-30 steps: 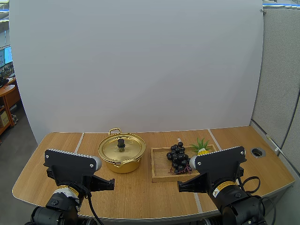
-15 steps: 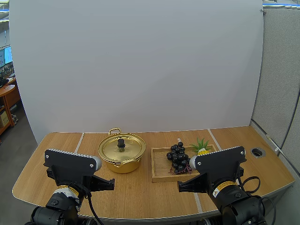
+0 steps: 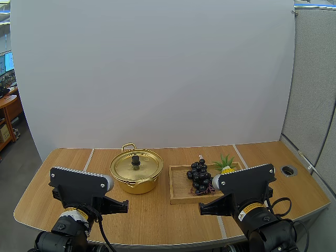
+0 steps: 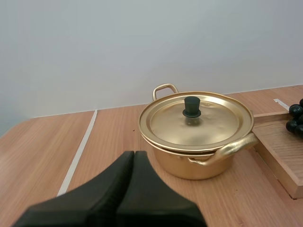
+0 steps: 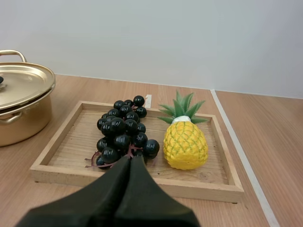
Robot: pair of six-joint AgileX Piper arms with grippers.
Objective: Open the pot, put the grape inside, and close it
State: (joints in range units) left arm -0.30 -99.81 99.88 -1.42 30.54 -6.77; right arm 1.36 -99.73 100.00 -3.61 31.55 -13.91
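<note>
Left gripper (image 4: 134,155): closed, empty, left of wooden tray (image 5: 132,182), apart from pot (image 3: 135,170).
Pot: just left of tray, lid (image 4: 196,120) on.
Grapes (image 5: 122,135): on tray beside pineapple (image 5: 185,144), which is whole in the right wrist view and arm-hidden in the high view.
Right gripper (image 5: 131,160): closed, empty, before tray.
Nothing moved this past second; task unstarted.

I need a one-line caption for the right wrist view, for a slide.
Shut right gripper facing a wooden tray with a black grape bunch and yellow pineapple, beside a gold pot.
</note>
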